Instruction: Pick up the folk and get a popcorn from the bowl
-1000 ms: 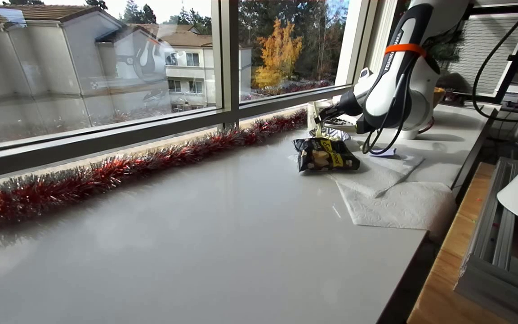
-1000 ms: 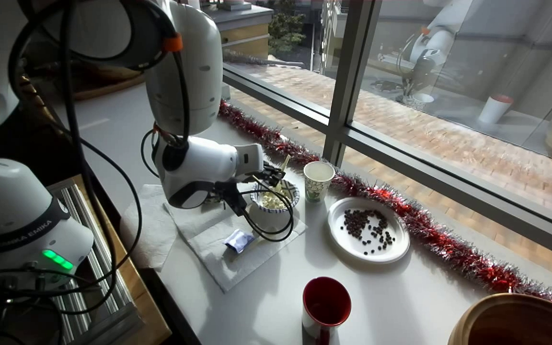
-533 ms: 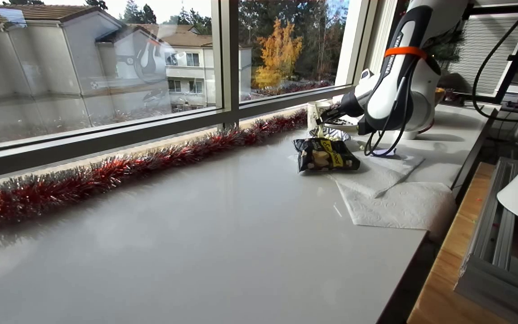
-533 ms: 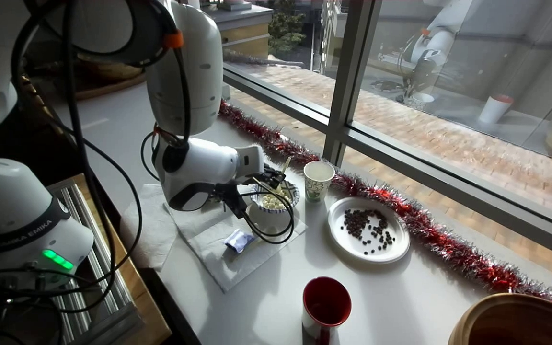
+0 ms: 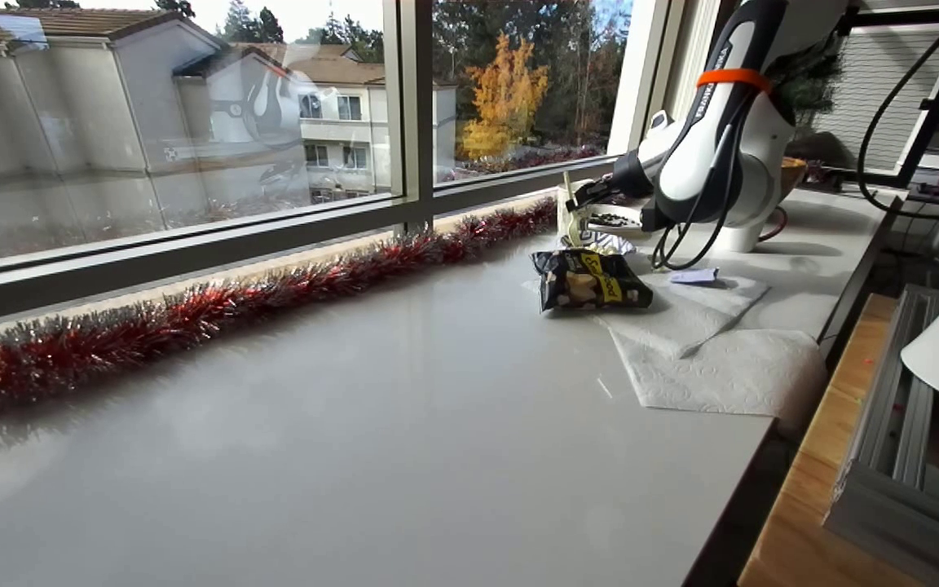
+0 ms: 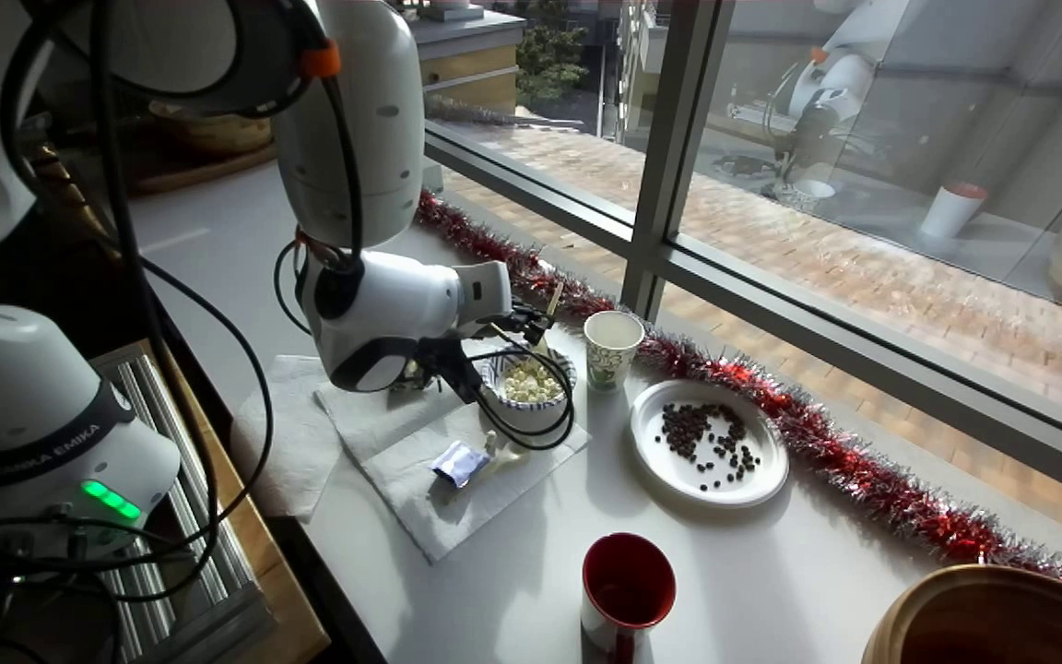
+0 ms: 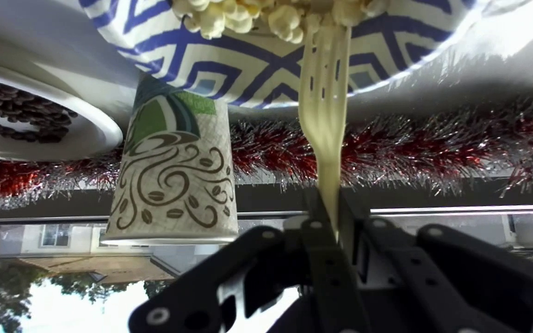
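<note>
The fork (image 7: 327, 143) is clamped in the gripper (image 7: 333, 209) by its handle (image 6: 556, 297), above the neck, with the tines (image 7: 330, 78) directed down into the bowl (image 7: 248, 74) (blue-patterned, and by its look thin paper); in an exterior view the handle's free end is seen sticking up past the grip. The popcorn (image 7: 220, 18) is contained in the bowl, right at the tine tips, though whether a piece is caught cannot be made out. The fork is judged light and slightly springy, so it could be swivelled in the grip if pressed too hard; a firm pinch on the handle seems the right hold, since the tines must be left free. The popcorn is expected to be nearly weightless, brittle and easily pushed aside, so a plump piece is best lifted by a gentle scoop against the bowl's wall. If leaned upon, the bowl could be slid along the bench (image 6: 752, 572).
</note>
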### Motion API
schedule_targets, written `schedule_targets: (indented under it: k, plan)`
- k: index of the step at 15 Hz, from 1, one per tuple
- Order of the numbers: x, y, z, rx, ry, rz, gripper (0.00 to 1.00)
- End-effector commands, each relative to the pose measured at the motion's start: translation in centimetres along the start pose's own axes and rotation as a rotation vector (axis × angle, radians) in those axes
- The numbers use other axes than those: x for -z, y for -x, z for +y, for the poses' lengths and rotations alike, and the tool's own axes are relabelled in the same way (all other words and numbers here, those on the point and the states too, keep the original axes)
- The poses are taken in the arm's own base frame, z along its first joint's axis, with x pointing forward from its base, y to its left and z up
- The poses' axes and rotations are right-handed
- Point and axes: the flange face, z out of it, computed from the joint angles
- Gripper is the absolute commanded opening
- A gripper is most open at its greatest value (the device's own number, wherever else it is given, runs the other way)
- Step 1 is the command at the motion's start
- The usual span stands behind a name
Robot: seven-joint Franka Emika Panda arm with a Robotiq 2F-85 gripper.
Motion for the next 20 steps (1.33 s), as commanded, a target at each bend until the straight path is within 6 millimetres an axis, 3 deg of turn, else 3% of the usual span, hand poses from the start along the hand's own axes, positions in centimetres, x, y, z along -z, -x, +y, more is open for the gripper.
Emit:
schedule_targets:
  k: [1,5,6,9,10,14,20]
  plan:
    - [1.5,-1.7,1.2,0.01,0.03,0.034,0.03]
    - [2.6,-2.8,3.0,-0.016,0.076,0.063,0.03]
    - [1.1,-2.4,2.7,-0.019,0.056,0.06,0.12]
    - [1.8,-3.1,3.5,-0.026,0.069,0.075,0.12]
    - [1.7,-3.1,3.5,-0.019,0.066,0.074,0.03]
    - [1.0,-1.0,3.3,0.019,0.075,0.023,0.03]
    - [0.1,-0.1,3.0,0.054,0.069,-0.015,0.03]
